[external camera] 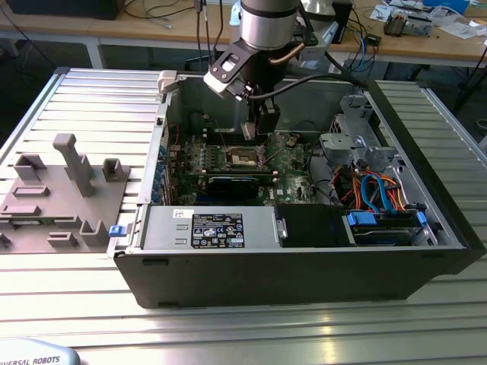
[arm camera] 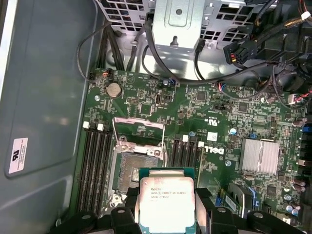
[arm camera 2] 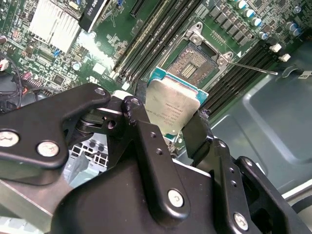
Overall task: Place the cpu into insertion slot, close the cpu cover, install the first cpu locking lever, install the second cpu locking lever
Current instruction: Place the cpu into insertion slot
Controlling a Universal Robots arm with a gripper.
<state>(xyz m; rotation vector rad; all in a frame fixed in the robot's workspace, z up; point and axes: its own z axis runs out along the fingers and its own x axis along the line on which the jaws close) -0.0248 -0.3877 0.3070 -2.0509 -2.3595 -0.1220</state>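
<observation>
Both fingers (arm camera 2: 146,131) of my gripper (arm camera 2: 170,109) pinch the cpu (arm camera: 167,200) by its edges, silvery face showing, near the insertion slot (arm camera: 134,168); the cpu cover (arm camera: 139,122) stands open.

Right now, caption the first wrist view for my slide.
Gripper holds the cpu close to the open insertion slot.

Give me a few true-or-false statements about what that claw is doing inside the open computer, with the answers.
1. The claw grips the cpu by its edges. True.
2. The cpu sits in the insertion slot. False: it is held in the claw, clear of the slot, which is empty.
3. The cpu cover is shut over the slot. False: it stands swung open, leaving the slot bare.
4. The cpu's silvery face shows in both wrist views. True.
</observation>
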